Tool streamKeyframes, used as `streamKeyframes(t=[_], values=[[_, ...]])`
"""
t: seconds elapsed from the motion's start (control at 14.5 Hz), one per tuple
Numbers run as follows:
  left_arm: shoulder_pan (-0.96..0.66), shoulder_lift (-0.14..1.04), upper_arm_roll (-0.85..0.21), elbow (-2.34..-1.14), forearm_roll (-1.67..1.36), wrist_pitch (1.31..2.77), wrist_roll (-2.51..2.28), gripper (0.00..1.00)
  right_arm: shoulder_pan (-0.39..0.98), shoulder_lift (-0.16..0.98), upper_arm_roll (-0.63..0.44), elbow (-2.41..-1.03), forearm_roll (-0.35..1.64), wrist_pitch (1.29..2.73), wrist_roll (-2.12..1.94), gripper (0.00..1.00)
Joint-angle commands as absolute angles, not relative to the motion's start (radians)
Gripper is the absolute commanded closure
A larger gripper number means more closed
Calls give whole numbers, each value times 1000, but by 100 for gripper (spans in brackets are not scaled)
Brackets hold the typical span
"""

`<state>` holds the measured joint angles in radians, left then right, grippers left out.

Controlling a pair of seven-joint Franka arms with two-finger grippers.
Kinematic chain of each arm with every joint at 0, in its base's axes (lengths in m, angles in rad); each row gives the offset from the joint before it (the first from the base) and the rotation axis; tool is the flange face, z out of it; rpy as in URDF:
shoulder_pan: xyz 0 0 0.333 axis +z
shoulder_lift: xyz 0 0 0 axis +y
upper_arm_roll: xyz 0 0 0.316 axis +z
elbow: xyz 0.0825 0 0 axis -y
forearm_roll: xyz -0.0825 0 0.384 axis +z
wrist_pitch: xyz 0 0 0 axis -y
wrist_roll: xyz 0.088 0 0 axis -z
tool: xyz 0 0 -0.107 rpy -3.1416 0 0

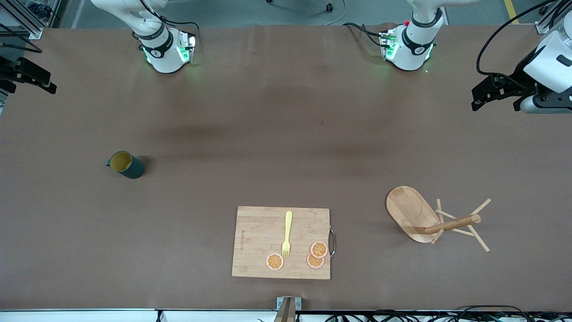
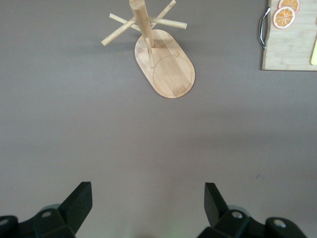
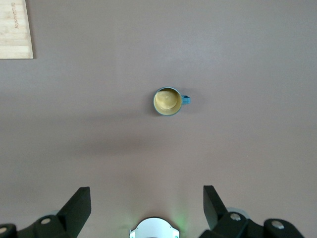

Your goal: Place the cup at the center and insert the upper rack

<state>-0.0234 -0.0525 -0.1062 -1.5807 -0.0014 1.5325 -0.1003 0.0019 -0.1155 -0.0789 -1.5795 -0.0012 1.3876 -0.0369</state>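
Cup [image 1: 126, 164] sits upright on the brown desk [image 1: 268, 134] toward the right arm's end: small, dark teal outside, mustard-yellow inside, one side handle. Surface around it is bare, matte. In the right wrist view the cup [image 3: 168, 101] shows from straight above, a round rim with the handle stub sticking out sideways.

Upper rack [image 1: 435, 221] is on the desk toward the left arm's end, light wood, flat oval base with a faint ring groove, round central post, thin dowel pegs crossing near the post's top. It is nearer the front camera than the cup. Left wrist view shows the rack [image 2: 163, 62] with base flat on the desk and pegs splayed out.

Between them, nearer the front camera, lies a rectangular bamboo cutting board [image 1: 254, 241] with a metal handle on one short edge. On it: a yellow fork [image 1: 287, 233] and three orange slices [image 1: 315, 256], two of them overlapping.

Right pincer [image 3: 146, 201] hangs high over the desk, fingers wide apart, holding nothing, well apart from the cup. Left pincer [image 2: 147, 198] is also up in the air, fingers spread wide, empty, well clear of the rack. In the front view the left pincer [image 1: 485, 95] shows at the frame's edge.
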Motion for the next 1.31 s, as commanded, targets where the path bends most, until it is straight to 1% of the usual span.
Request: streamKeyframes(t=[0.0,0.35,0.76,0.83,0.97,1.11,1.18,1.24], values=[[-14,-51,-112,-1568,8,1516,-84,0,-18,-138,-69,-1609,38,1411,-23,0],[-15,-48,-110,-1569,6,1516,-84,0,-18,-138,-69,-1601,48,1408,-35,0],[-17,-41,-110,-1571,6,1516,-86,0,-21,-120,-69,-1560,32,1401,-28,0],[-17,-41,-110,-1571,6,1516,-86,0,-25,-98,-69,-1565,32,1402,-25,0],[-15,-41,-110,-1571,6,1514,-86,0,-44,32,-69,-1557,31,1416,-32,0],[-14,-41,-110,-1572,6,1516,-86,0,-72,133,-68,-1565,41,1484,-66,0],[-15,-41,-110,-1571,6,1516,-86,0,-83,150,-67,-1594,46,1518,-169,0],[-15,-41,-110,-1571,8,1516,-87,0,-92,162,-67,-1638,48,1601,-270,0]])
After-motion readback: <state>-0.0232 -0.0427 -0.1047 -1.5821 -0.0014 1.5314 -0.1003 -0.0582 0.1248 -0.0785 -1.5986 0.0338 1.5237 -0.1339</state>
